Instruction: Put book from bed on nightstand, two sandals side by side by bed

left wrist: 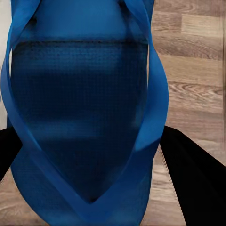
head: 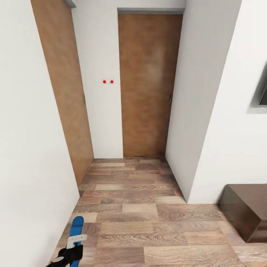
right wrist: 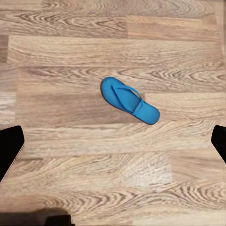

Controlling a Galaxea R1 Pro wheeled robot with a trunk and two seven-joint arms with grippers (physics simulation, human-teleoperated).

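One bright blue sandal (head: 76, 227) sticks up from my left gripper (head: 70, 253) at the lower left of the head view. In the left wrist view this sandal (left wrist: 80, 108) lies close between the black fingers (left wrist: 190, 174), straps facing the camera, and the gripper (left wrist: 94, 162) is shut on it. The other sandal (right wrist: 129, 100) lies flat on the wood-plank floor in the right wrist view. My right gripper (right wrist: 113, 150) hangs above it, open, its fingertips (right wrist: 9, 148) wide apart with nothing between them. The book, bed and nightstand are out of view.
I face a short passage with a shut brown door (head: 150, 85) at its end and another brown door (head: 63, 85) on the left. White walls (head: 22, 155) stand close on both sides. A dark low cabinet (head: 246, 211) sits at the lower right.
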